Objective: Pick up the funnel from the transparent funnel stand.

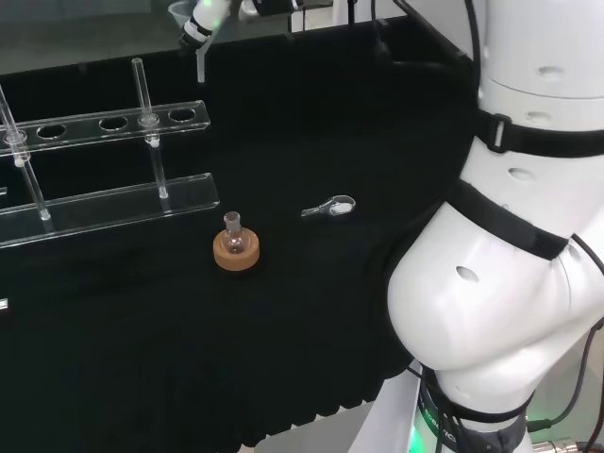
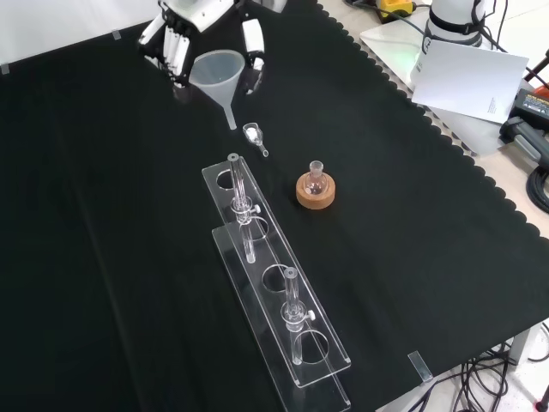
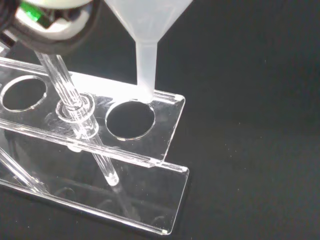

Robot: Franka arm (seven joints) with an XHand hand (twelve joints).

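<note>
A translucent white funnel (image 2: 214, 70) hangs in the air, held at its cone by the hand (image 2: 193, 13); fingers (image 2: 171, 47) curl on one side and the thumb on the other. In the head view the hand (image 1: 201, 21) and funnel (image 1: 199, 64) are at the far top edge, beyond the right end of the clear funnel stand (image 1: 83, 125). The wrist view shows the funnel's stem (image 3: 146, 65) above the stand's end (image 3: 165, 125), just past its last hole, apart from it. In the front view the stand (image 2: 268, 251) lies nearer the camera than the funnel.
A small round flask on a cork ring (image 2: 315, 190) stands right of the stand in the front view and in front of the stand in the head view (image 1: 236, 251). A small clear scoop (image 2: 254, 135) lies right of the flask in the head view. The arm's white links (image 1: 510, 236) rise at the head view's right.
</note>
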